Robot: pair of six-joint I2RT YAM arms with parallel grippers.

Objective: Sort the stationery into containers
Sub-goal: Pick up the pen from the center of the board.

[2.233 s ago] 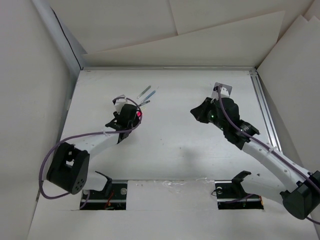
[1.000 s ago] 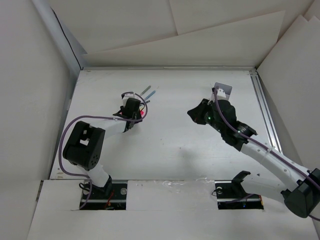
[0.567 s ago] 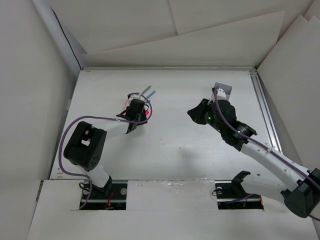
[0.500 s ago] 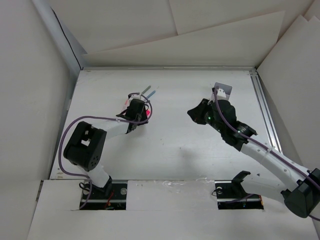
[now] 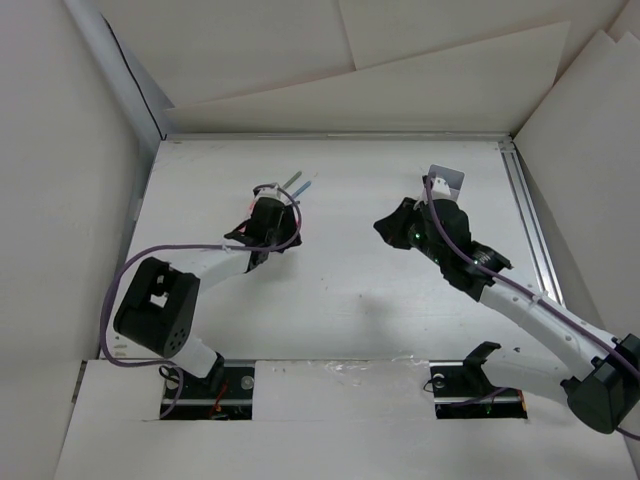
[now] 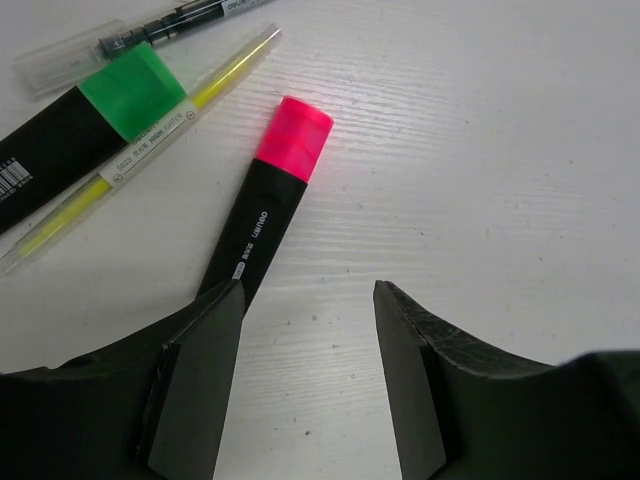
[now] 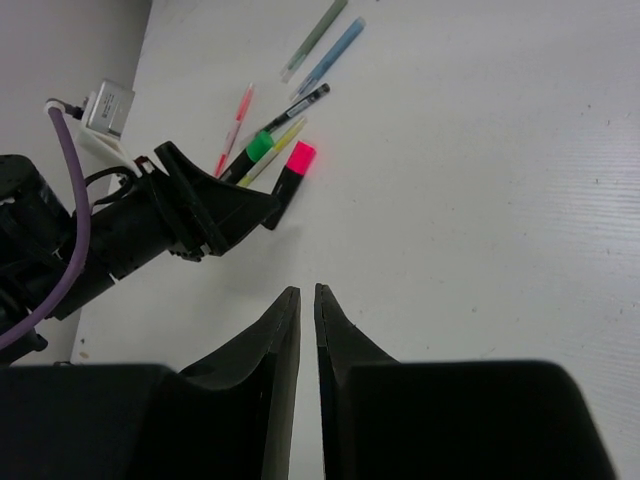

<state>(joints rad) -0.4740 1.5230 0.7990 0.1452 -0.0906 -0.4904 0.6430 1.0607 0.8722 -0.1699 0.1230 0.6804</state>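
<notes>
My left gripper (image 6: pixel 308 298) is open and empty, low over the table. A pink-capped black highlighter (image 6: pixel 268 212) lies just ahead of it, its tail by my left finger (image 6: pixel 200 370). Beside it lie a green-capped highlighter (image 6: pixel 95 128), a thin yellow pen (image 6: pixel 150 140) and a clear pen (image 6: pixel 150 28). The right wrist view shows the same cluster: the pink highlighter (image 7: pixel 293 167), two blue-grey pens (image 7: pixel 322 48) and a thin pink pen (image 7: pixel 233 125). My right gripper (image 7: pixel 307 291) is shut and empty, above bare table. The pale box (image 5: pixel 448 180) sits behind my right arm, partly hidden.
The pens (image 5: pixel 297 185) lie at the table's back left of centre. My left gripper (image 5: pixel 270 230) sits over them and my right gripper (image 5: pixel 386 224) hovers mid-table. A metal rail (image 5: pixel 528 215) runs along the right edge. White walls enclose the table.
My left gripper has moved back and right towards the pen cluster, and its arm has shifted pose. My right arm has edged slightly left, then held still.
</notes>
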